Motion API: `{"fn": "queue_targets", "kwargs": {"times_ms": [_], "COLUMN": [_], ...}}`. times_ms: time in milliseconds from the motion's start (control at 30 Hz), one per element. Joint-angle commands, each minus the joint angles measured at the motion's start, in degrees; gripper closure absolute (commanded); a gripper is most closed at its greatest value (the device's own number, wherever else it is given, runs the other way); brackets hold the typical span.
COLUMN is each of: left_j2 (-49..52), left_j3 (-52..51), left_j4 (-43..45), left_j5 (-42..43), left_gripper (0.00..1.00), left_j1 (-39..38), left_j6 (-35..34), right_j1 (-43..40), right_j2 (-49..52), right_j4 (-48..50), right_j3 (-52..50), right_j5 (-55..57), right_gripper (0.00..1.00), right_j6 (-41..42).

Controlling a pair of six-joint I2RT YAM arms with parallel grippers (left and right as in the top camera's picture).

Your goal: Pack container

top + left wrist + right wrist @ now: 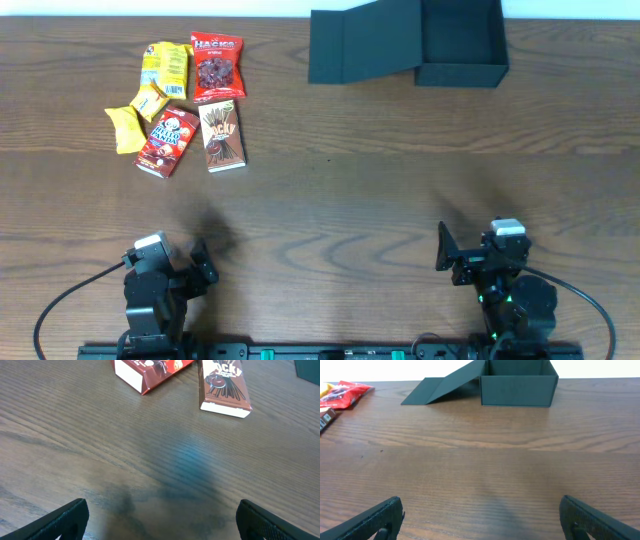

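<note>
The black container stands open at the back right of the table, its flap lid folded out to the left; it also shows in the right wrist view. Several snack packets lie at the back left: a yellow bag, a red bag, small yellow packets, a red box and a brown Pocky box. My left gripper is open and empty at the front left. My right gripper is open and empty at the front right.
The wooden table runs under everything. In the left wrist view the red box and the Pocky box lie ahead of the fingers. A red bag shows at the left edge of the right wrist view.
</note>
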Motion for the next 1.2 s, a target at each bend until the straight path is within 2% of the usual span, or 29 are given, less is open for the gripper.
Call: {"fn": "queue_targets", "kwargs": {"times_ms": [0,333,400,533,733,833,1033,1167], "left_j2": [-0.4,-0.4,-0.4,-0.4,-0.4,-0.4,-0.4,-0.4], "left_j3": [-0.5,-0.5,-0.5,-0.5,-0.5,-0.5,-0.5,-0.5], "left_j4": [-1.2,-1.2,-1.2,-1.2,-1.2,-1.2,-1.2,-1.2], "left_j5": [0.0,0.0,0.0,0.0,0.0,0.0,0.0,0.0], "left_gripper": [0.05,0.05,0.05,0.05,0.05,0.05,0.05,0.05], "left_j1": [-0.3,-0.3,-0.3,-0.3,-0.3,-0.3,-0.3,-0.3], "left_j6": [0.4,0.4,0.4,0.4,0.4,0.4,0.4,0.4], "right_j1": [0.1,0.1,0.1,0.1,0.1,0.1,0.1,0.1], "right_j2": [-0.3,-0.3,-0.3,-0.3,-0.3,-0.3,1.3,11.3], "right_j4": [0.0,0.3,0.3,0.0,0.7,5.9,19.1,21.4], "right_j3": [-0.6,-0.6,-0.6,-0.6,-0.6,-0.6,-0.5,1.4], "right_j5": [-0.4,-0.9,-5.7,-19.3,-32.4,-38.8,-41.3,-40.3], "right_gripper": [0.01,0.01,0.01,0.01,0.01,0.01,0.01,0.01], "right_j6": [0.6,0.7,3.9,15.8,25.6,30.4,31.0,29.2]}}
